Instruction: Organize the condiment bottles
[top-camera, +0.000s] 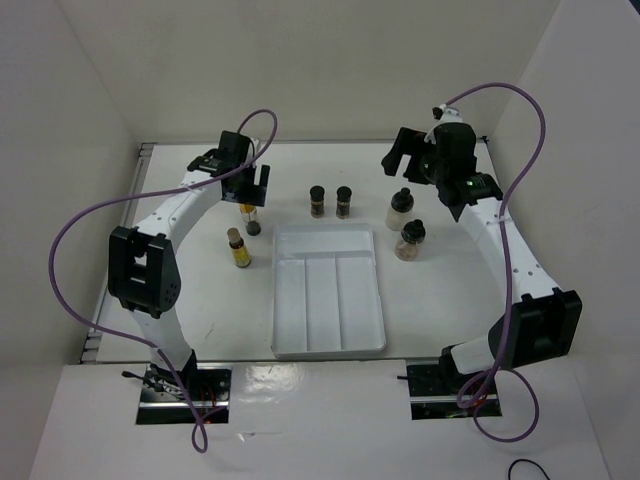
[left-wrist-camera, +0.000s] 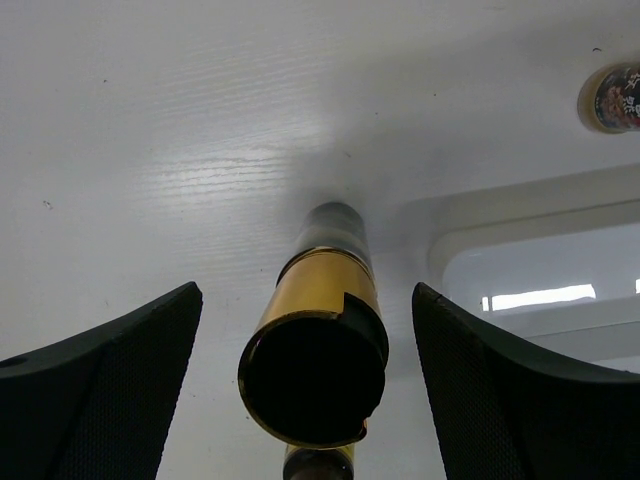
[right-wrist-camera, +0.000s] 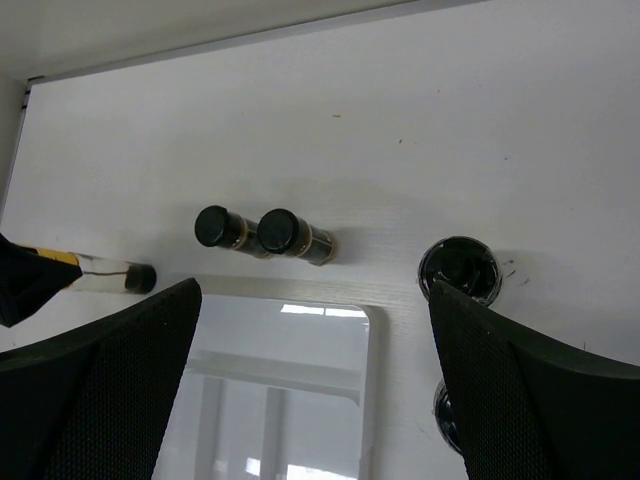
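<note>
On the left side of the table (top-camera: 210, 300), the left gripper (left-wrist-camera: 305, 300) hangs spread wide around a standing yellow bottle (top-camera: 251, 220). Its fingers aren't touching it, so nothing's gripped. My worry: the bottle is slim, so an off-centre squeeze could tip it, maybe into the other yellow bottle (top-camera: 238, 248) close by. The tray (top-camera: 300, 300) sits just right of both, no bottles in it yet. Brown bottles (top-camera: 318, 201) stand behind the tray, clear bottles (top-camera: 401, 208) off to its right. The right gripper (right-wrist-camera: 312, 295) hovers spread too, holding nothing.
</note>
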